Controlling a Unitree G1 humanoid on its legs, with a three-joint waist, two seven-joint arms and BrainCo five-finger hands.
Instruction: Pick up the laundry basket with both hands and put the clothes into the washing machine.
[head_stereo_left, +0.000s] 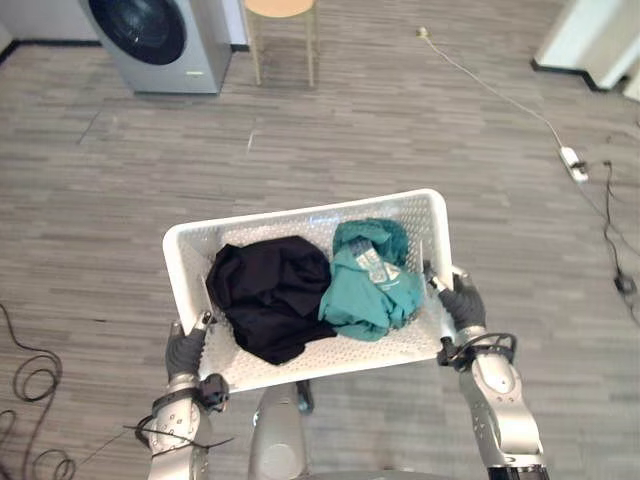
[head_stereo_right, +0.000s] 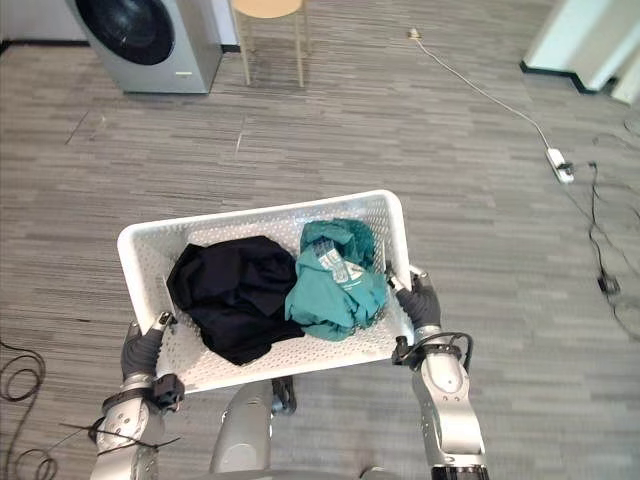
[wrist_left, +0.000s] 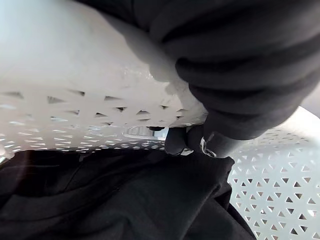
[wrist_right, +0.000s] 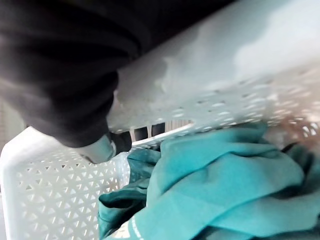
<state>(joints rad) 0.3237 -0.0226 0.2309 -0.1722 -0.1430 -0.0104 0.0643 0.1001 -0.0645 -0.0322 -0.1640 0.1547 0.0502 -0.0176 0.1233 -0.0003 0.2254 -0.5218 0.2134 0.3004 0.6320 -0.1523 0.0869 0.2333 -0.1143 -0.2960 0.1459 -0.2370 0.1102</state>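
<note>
Closest to me is the laundry basket (head_stereo_left: 300, 215), white and perforated, held up over the floor (head_stereo_left: 400, 130) with its right end swung a bit farther out than its left. Past the basket's far rim there's a wide open stretch of grey planks. The washing machine (head_stereo_left: 160, 45) sits well beyond the basket's far left corner, dark round door facing me, and a wooden stool (head_stereo_left: 282, 30) stands just beside it, beyond the far rim. Off past the basket's right end, a power strip (head_stereo_left: 574, 163) and its white cable (head_stereo_left: 480, 80) lie on the floor, well apart from everything.

Both arms come up at the basket's short ends. The left hand (head_stereo_left: 185, 350) is clamped on the left rim near the closer corner, thumb hooked over into the basket. The right hand (head_stereo_left: 462, 300) grips the right rim the same way.

Inside the basket, a crumpled black garment (head_stereo_left: 270, 295) fills the left half and a bunched teal garment (head_stereo_left: 370, 280) the right, touching in the middle.
</note>
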